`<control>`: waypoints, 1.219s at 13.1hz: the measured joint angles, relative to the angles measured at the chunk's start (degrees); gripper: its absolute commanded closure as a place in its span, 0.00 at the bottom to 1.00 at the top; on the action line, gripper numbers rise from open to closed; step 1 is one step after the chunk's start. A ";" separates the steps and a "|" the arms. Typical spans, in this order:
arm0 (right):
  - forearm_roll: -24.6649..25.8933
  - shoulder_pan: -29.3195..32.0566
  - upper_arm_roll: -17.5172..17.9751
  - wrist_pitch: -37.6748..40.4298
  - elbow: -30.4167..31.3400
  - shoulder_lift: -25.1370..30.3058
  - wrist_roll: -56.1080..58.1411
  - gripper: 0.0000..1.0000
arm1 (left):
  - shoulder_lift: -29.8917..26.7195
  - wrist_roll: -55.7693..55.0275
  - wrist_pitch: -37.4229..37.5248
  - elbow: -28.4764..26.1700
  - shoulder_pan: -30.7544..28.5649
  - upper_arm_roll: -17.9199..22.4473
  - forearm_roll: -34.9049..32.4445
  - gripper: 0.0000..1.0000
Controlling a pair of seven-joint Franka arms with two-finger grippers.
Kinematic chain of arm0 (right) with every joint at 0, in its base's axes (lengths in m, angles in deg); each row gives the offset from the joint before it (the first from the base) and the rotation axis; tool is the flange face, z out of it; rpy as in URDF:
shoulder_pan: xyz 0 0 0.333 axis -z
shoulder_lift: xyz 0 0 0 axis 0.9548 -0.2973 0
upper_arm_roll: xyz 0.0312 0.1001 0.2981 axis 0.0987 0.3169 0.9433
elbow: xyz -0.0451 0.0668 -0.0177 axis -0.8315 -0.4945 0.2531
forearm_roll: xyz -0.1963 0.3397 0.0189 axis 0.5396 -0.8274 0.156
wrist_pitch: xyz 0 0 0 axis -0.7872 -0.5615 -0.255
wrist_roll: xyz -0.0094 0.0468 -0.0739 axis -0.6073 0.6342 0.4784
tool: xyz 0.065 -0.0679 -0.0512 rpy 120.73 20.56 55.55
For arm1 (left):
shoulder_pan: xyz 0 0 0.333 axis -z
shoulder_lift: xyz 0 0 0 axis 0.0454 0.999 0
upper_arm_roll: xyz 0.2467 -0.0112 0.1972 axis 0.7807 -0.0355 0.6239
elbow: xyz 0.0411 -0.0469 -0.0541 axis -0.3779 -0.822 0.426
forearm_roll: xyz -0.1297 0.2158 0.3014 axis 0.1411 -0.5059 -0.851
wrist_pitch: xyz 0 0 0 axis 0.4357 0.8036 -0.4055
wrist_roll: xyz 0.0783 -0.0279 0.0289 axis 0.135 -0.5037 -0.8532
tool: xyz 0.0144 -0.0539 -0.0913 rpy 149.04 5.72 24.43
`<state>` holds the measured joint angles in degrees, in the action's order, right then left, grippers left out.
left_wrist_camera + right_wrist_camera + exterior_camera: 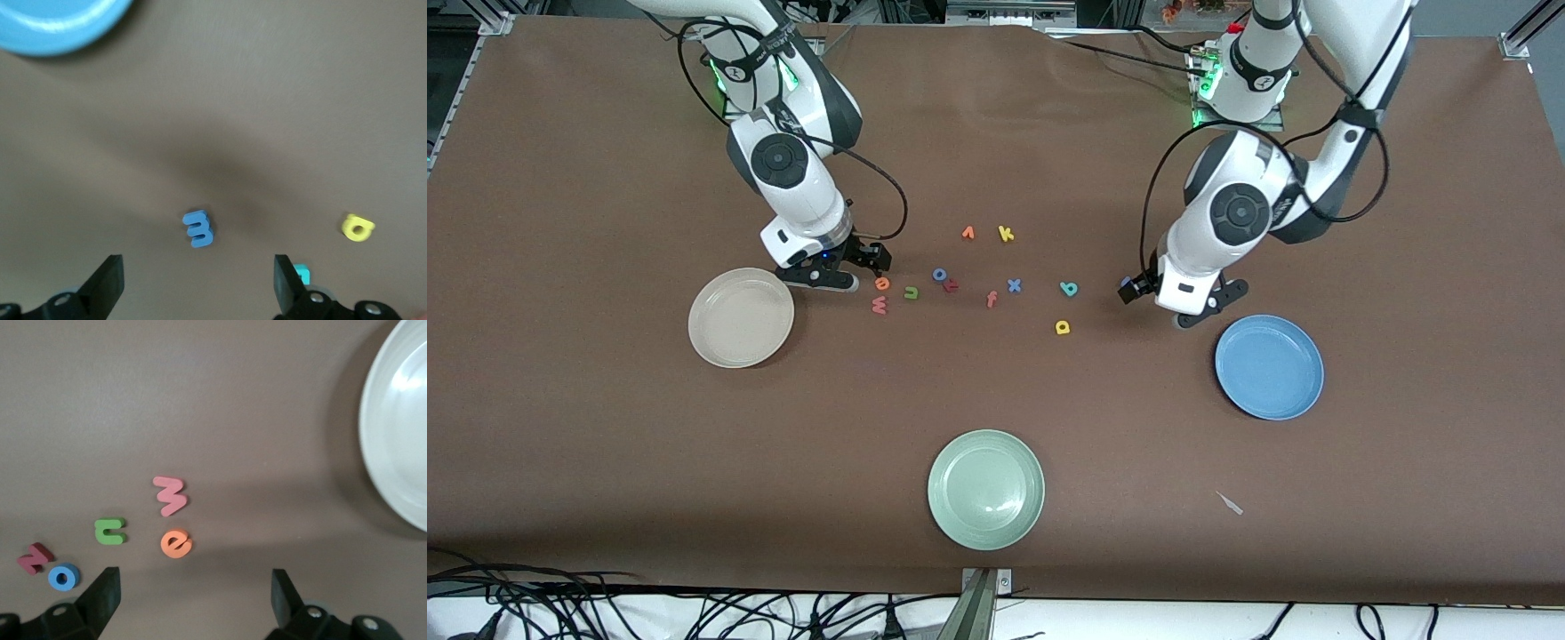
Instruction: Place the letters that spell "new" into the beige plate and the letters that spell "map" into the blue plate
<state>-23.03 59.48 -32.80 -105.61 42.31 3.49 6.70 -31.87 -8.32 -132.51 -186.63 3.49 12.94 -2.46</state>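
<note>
The beige plate (741, 317) and the blue plate (1269, 366) both lie empty. Beside the beige plate, over bare table, my right gripper (843, 269) (193, 600) hangs open. Just ahead of it lie the orange "e" (176, 543) (882, 284), green "n" (109, 531) (911, 292) and salmon "w" (170, 495) (879, 306). My left gripper (1158, 304) (198, 283) is open over the table beside the blue plate. The blue "m" (198, 228) lies just ahead of its fingers and is hidden in the front view. Teal "p" (1069, 288) and yellow "a" (1063, 327) (358, 227) lie nearby.
Among the letters lie a blue "o" (940, 274), a dark red letter (951, 285), a pink "f" (991, 300), a blue "x" (1014, 285), an orange "v" (967, 233) and a yellow "k" (1006, 234). A pale green plate (986, 489) sits nearest the front camera.
</note>
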 measured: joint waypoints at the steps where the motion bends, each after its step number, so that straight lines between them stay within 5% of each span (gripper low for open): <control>1: 0.87 -0.63 0.00 -1.06 0.08 -0.91 -1.13 0.00 | 1.36 -1.15 -2.02 -0.91 0.41 0.00 0.00 0.11; 6: 12.34 -1.98 -0.06 -4.72 0.20 -6.65 -11.41 0.01 | 7.40 -4.10 -7.21 -1.84 1.66 0.02 -0.26 0.38; 8: 13.40 -1.98 -0.15 -5.71 0.17 -7.64 -12.51 0.02 | 8.39 -4.35 -7.88 -2.06 1.68 0.04 -0.28 0.56; 11: 13.45 -1.98 -0.16 -7.15 0.15 -8.24 -13.15 0.11 | 9.06 -4.40 -8.16 -2.12 1.68 0.14 -0.98 0.97; 16: 13.48 -1.98 -0.17 -9.27 0.14 -9.63 -13.32 0.28 | 8.70 -4.41 -5.95 -0.81 1.59 0.34 -1.10 1.00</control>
<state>-9.55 57.50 -32.97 -114.88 42.45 -6.14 -6.62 -23.17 -12.73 -138.46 -187.43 5.09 13.28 -3.56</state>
